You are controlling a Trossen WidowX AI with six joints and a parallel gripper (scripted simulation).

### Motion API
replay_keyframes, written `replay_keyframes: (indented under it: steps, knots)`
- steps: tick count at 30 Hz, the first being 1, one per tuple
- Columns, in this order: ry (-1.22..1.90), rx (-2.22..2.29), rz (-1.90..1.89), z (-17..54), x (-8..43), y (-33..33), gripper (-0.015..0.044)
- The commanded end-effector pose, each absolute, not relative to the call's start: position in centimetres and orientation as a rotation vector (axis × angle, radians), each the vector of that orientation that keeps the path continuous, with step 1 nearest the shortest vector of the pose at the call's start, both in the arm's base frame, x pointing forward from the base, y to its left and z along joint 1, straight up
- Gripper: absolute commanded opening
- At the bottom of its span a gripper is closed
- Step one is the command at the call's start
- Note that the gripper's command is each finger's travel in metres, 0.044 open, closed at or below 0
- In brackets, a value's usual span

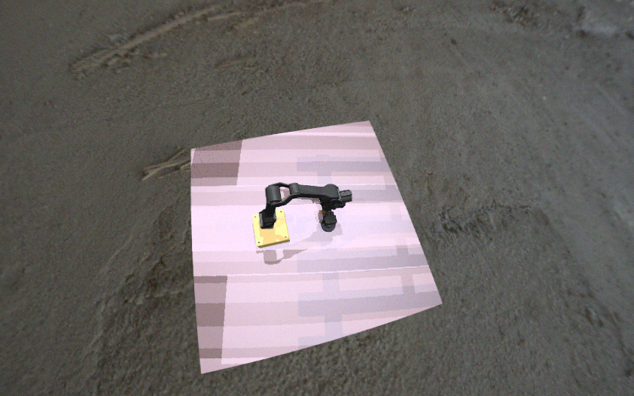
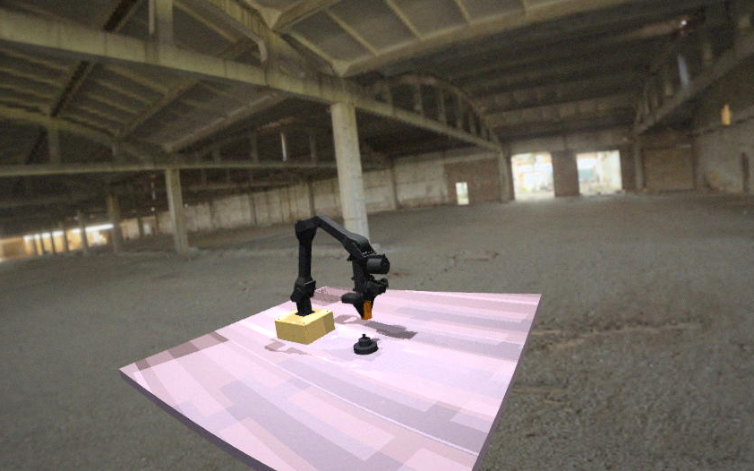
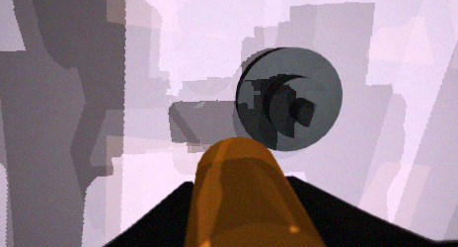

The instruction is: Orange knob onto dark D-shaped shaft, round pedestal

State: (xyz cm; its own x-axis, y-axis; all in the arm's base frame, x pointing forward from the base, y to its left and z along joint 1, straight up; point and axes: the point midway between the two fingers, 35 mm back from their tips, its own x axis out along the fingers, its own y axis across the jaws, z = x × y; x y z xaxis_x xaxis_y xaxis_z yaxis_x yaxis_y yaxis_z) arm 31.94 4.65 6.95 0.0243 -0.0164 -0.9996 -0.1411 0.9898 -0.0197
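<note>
The orange knob is held upright in my gripper, which is shut on it. The knob is in the air, higher than the pedestal and off to one side of it. The dark round pedestal stands on the table, with a stepped collar and the short dark shaft on top. In the wrist view the pedestal is beyond the knob's tip and to the right. In the top view the arm covers part of the pedestal. The knob's hole is hidden.
The arm's yellow base block stands left of the pedestal in the top and exterior views. The pink striped table top ends at edges on all sides. Shadows of the arm fall across the table and partly over the pedestal.
</note>
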Motion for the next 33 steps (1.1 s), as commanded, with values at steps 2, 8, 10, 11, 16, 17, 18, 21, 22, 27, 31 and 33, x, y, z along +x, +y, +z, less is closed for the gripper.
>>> replay_keyframes:
  steps: [2,8,10,11,16,17,18,21,22,27,31,33]
  knots:
    - [1.54,-0.126,0.107,6.6,32.9,3.4,0.0]
    - [1.539,-0.129,0.111,6.1,33.7,1.7,0.0]
    - [1.539,-0.13,0.112,5.9,33.9,1.1,0.0]
    - [1.539,-0.13,0.113,5.8,34.0,0.8,0.0]
    - [1.538,-0.132,0.115,5.5,34.4,-0.3,0.0]
    - [1.538,-0.132,0.115,5.4,34.4,-0.3,0.0]
    - [1.538,-0.132,0.115,5.3,34.4,-0.3,0.0]
    - [1.538,-0.132,0.115,4.6,34.4,-0.3,0.0]
    - [1.538,-0.132,0.115,4.3,34.4,-0.3,0.0]
    - [1.538,-0.132,0.115,2.9,34.4,-0.3,0.0]
    - [1.538,-0.128,0.111,3.3,34.4,-0.3,0.0]
    - [1.538,-0.128,0.111,3.3,34.5,-0.3,0.0]
